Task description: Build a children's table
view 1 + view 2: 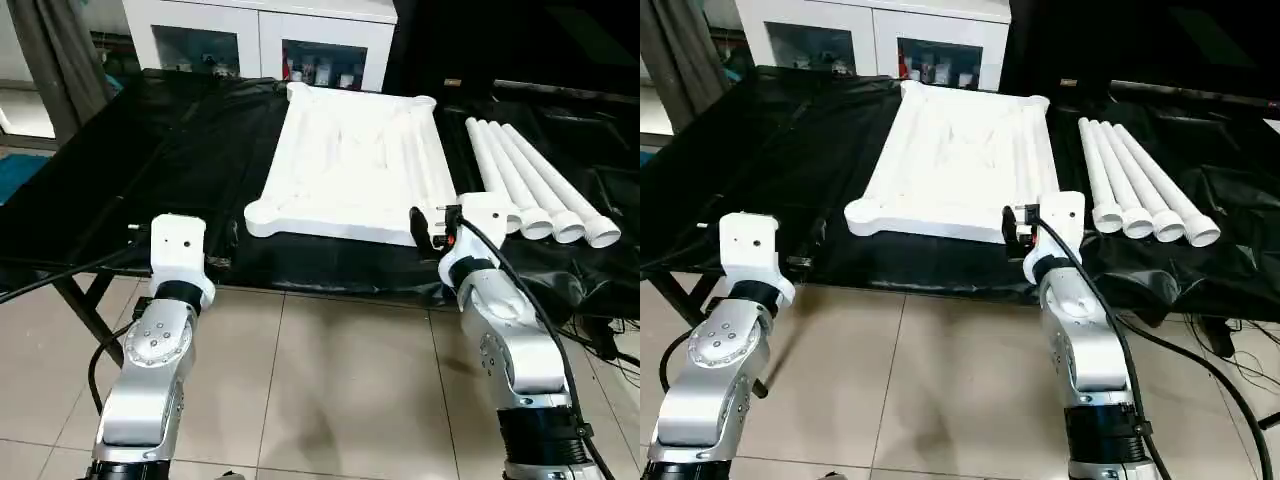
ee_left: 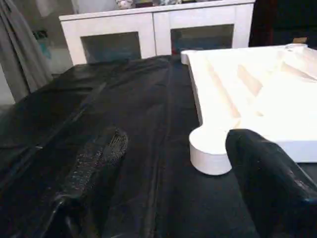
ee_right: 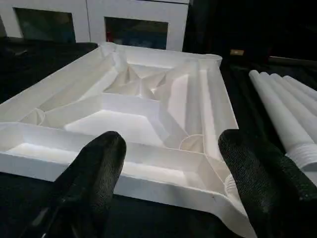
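The top [image 1: 350,165] lies ribbed side up in the middle of the bench [image 1: 150,170], its near edge close to the bench's front edge and its far edge toward the back. The four legs [image 1: 535,185] lie side by side to its right, threaded ends toward the front, near the top but apart from it. No leg stands in a corner socket, so by the look of it the assembly has not begun: all four legs are left to fit.

The left gripper [image 2: 173,193] hangs over the front edge left of the top, fingers wide apart and empty. The right gripper [image 3: 171,163] faces the top's near right corner, less widely spread, holding nothing.
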Robot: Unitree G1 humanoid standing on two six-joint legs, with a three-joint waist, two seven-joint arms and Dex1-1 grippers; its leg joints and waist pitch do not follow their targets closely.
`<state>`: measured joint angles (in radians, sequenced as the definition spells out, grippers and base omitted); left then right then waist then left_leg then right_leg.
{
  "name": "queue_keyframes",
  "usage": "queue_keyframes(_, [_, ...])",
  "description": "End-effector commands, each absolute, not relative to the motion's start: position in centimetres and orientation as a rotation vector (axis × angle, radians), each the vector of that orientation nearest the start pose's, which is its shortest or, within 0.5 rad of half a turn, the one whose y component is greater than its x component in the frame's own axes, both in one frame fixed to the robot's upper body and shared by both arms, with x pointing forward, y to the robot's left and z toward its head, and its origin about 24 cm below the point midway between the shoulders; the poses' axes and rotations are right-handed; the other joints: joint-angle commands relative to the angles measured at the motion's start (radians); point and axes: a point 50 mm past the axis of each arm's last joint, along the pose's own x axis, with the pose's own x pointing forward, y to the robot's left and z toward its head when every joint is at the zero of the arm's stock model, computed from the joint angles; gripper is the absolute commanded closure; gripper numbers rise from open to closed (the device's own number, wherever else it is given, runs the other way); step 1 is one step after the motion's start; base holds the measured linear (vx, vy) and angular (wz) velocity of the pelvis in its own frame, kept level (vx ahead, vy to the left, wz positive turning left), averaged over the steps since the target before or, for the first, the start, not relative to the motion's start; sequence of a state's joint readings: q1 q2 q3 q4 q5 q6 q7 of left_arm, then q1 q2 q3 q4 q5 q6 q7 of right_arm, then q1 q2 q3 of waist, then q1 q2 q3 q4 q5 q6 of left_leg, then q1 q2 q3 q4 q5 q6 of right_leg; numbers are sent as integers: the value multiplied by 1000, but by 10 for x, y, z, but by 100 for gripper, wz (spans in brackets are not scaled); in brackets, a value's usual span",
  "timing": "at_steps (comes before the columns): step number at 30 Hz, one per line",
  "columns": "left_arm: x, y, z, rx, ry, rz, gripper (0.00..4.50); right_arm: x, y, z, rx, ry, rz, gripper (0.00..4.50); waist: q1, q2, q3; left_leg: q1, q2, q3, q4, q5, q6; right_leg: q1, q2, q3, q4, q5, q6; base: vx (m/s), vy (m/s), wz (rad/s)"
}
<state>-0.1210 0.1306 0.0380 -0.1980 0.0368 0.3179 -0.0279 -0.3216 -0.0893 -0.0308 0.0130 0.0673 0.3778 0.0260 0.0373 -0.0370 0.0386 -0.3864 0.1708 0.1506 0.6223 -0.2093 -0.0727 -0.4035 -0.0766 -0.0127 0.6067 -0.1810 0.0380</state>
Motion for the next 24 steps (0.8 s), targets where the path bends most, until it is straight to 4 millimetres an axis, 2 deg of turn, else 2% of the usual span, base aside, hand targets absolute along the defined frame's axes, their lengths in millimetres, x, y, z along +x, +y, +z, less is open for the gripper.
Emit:
queue_keyframes(1, [274,171,90,163,-1,-4,80,313,-151,94,-25,66,65,98,3,5,-49,13,35,-4,-95,-197,-15,35,-34,21,-59,-135,-136,0,0,0])
queue_keyframes(24, [274,171,90,163,-1,-4,80,313,-151,94,-25,66,65,98,3,5,-50,12,35,-4,-94,-188,-13,37,-35,21,-58,-125,-138,0,0,0])
